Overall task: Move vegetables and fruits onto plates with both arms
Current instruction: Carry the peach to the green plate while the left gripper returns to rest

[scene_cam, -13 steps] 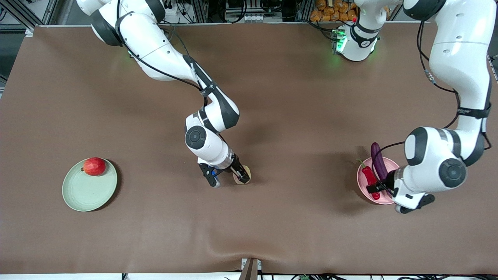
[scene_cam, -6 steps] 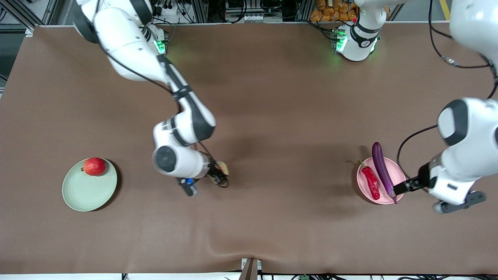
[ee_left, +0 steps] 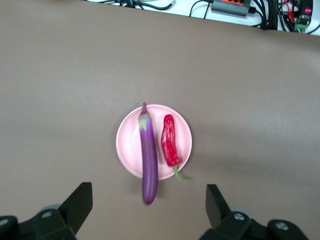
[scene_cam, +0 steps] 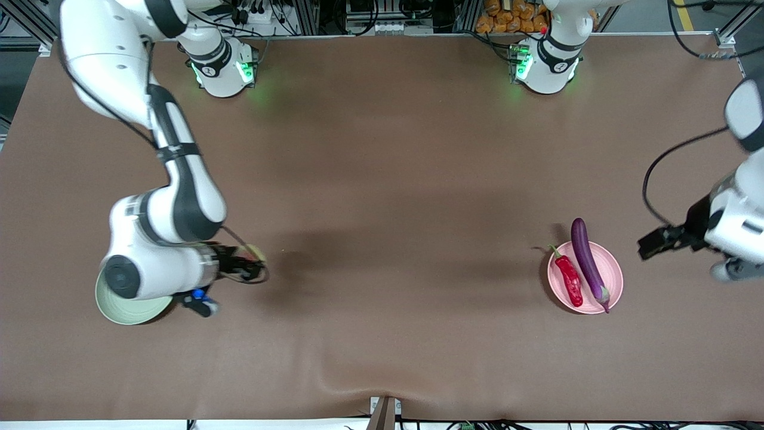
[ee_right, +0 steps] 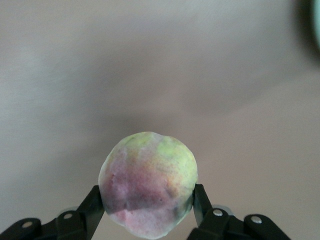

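My right gripper (scene_cam: 248,263) is shut on the pinkish-yellow-green peach (scene_cam: 255,251), in the air beside the pale green plate (scene_cam: 128,313). The right wrist view shows the peach (ee_right: 148,182) clamped between both fingers (ee_right: 94,206). The right arm covers most of the green plate and hides the red apple. The purple eggplant (scene_cam: 587,261) and the red chili (scene_cam: 570,282) lie side by side on the pink plate (scene_cam: 613,276). My left gripper (scene_cam: 655,244) is open and empty, in the air beside the pink plate toward the left arm's end. The left wrist view shows the eggplant (ee_left: 148,155), chili (ee_left: 170,141) and pink plate (ee_left: 129,145).
A brown cloth (scene_cam: 394,179) covers the table, with a wrinkle (scene_cam: 334,373) near the front edge. The arm bases (scene_cam: 221,65) stand at the table's back edge, with cables and boxes by them. The green plate's rim (ee_right: 317,25) shows at the edge of the right wrist view.
My right arm lifted the peach from the table's middle and carried it toward the green plate, now covering the apple. My left gripper let go of the eggplant and drew away from the pink plate.
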`<action>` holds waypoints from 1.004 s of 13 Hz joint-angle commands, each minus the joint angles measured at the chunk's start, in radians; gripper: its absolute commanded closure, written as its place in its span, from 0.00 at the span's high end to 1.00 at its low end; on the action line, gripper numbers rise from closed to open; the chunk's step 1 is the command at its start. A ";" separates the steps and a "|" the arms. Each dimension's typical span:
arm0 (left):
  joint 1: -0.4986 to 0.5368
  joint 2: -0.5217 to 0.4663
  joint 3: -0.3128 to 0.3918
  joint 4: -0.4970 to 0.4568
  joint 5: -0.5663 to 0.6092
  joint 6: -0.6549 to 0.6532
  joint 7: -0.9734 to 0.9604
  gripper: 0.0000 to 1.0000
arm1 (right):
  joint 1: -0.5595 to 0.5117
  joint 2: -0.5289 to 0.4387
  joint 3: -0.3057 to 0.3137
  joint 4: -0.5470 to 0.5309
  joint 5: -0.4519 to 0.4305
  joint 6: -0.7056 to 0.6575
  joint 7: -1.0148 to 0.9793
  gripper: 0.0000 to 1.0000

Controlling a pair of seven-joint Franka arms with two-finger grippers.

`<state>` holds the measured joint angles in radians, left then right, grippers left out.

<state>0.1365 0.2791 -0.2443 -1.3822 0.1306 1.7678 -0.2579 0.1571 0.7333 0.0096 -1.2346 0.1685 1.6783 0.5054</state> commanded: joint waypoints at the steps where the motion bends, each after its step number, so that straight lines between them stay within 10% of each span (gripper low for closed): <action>1: 0.014 -0.087 0.005 -0.027 -0.034 -0.092 0.084 1.00 | -0.085 -0.041 0.021 -0.019 -0.078 -0.015 -0.213 0.00; 13: 0.019 -0.359 0.023 -0.170 -0.160 -0.303 0.089 1.00 | -0.318 0.061 0.023 -0.075 -0.173 0.237 -0.625 0.08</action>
<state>0.1796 -0.0077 -0.2406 -1.4681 -0.0090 1.4489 -0.1687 -0.1286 0.7733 0.0076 -1.3083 0.0143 1.8754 -0.0893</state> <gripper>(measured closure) 0.000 0.233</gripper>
